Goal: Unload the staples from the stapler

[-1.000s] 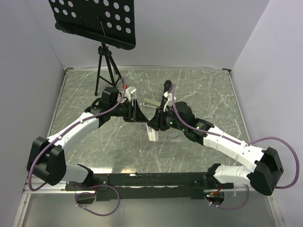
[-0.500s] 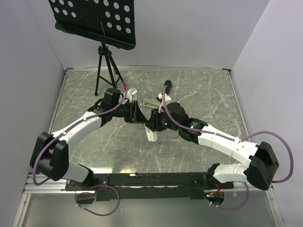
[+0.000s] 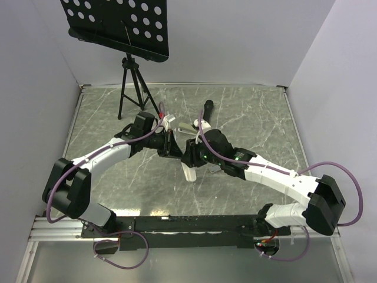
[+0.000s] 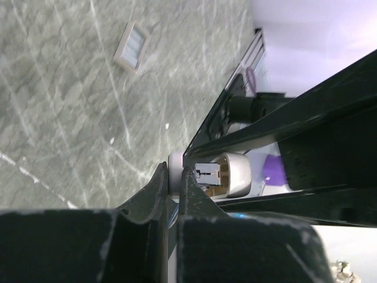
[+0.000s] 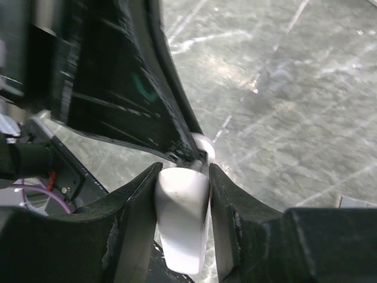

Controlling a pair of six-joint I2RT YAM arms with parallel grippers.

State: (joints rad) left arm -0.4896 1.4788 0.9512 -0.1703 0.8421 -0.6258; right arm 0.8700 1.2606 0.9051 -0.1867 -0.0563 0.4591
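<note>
**While One Claw Braces the Stapler (image 5: 181,236), the Other Nips Its End**

Because emptying it takes a pull against a steady hold, both arms meet over the middle of the table (image 3: 253,118). The stapler is between them and looks lifted clear of the marble top. The right gripper (image 5: 184,170) is clenched across the white body, one finger on each flank, with the rounded tail hanging downward. I read that as the anchor. The left gripper (image 4: 175,177) comes in from the opposite side. Its fingers are pressed together on a thin white rim at the stapler's upper end, just beside an opening where a bit of metal shows. My guess is it means to draw the staple carrier out from there.

Much of this is hard to see. From above, the wrists and cables cover the joint, so only the stapler's pale tail pokes out. Close up, the left claw's black bulk fills a good part of the right wrist view. I cannot tell whether any staples sit in that opening. A small pale ridged rectangle (image 4: 131,46) lies flat on the table, well apart. It could be a staple strip, but it is too small to say.
</note>
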